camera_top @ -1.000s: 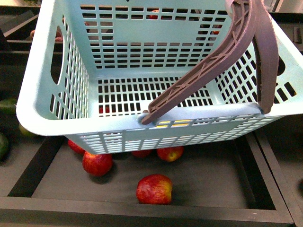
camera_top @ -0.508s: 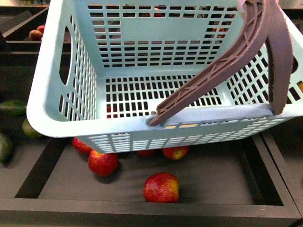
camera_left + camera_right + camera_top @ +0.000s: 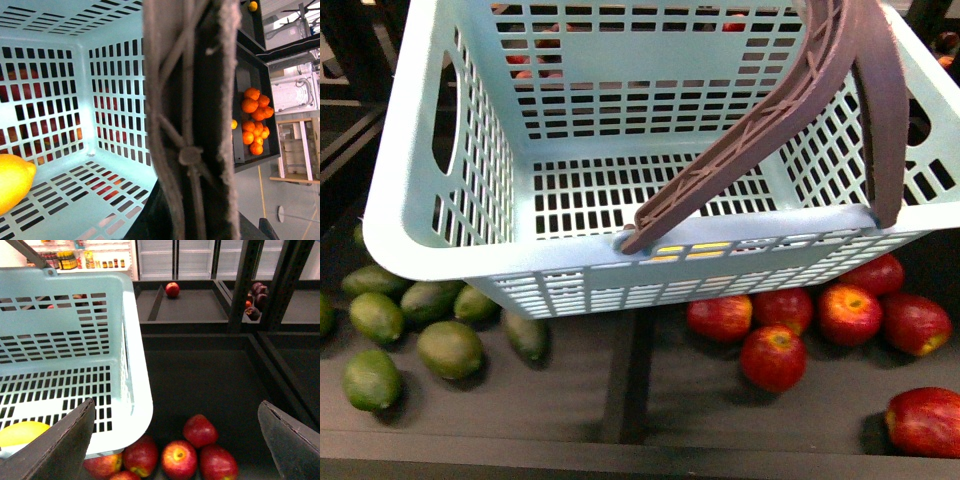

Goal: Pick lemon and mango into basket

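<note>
While the basket [image 3: 420, 230] is filling most of the front view, it is showing as a rectangular shell of pale aqua plastic with slotted lattice walls and floor, tilting above dark trays [image 3: 620, 400].

- Handles [image 3: 770, 120]: brown, ribbed, curved; both are rising together toward the basket's right side.
- Lemon [image 3: 12, 182]: bright yellow, smooth, plump with a blunt tip. It is lying on the basket floor by the near wall, and from the front only yellow slivers are showing through the slots.
- Left gripper [image 3: 212, 125]: only a dark slab is showing, tight against a handle. Whether its fingers are spread or clamped cannot be told.
- Right gripper [image 3: 176, 407]: two dark grey wedge fingers are standing spread wide, holding nothing, just beside the basket and over the apples [image 3: 200, 430].
- Apples: red, glossy, round, clustering in the right-hand tray.
- Green fruits [image 3: 450, 348]: oval, matte, lying loosely in the left-hand tray.
- Oranges [image 3: 256, 120]: round, heaping in a tray beyond the basket.
</note>
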`<move>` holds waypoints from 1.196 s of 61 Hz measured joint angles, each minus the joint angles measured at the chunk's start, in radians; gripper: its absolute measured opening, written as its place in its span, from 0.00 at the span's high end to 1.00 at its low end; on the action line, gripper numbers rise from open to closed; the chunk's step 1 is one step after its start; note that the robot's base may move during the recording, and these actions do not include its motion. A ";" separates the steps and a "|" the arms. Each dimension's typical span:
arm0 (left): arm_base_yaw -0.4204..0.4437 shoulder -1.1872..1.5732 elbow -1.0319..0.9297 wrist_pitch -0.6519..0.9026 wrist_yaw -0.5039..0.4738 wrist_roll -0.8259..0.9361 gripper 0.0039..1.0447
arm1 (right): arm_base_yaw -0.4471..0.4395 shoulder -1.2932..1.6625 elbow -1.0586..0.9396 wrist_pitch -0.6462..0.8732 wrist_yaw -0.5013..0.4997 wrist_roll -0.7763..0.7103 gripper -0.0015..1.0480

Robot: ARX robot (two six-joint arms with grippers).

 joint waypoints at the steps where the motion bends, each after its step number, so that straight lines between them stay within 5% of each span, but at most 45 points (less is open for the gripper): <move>1: 0.000 0.000 0.000 0.000 0.001 0.000 0.96 | 0.000 0.000 0.000 0.000 0.000 0.000 0.08; 73: -0.001 0.000 0.000 0.000 -0.001 0.002 0.96 | 0.000 0.000 0.001 0.000 0.000 0.000 0.08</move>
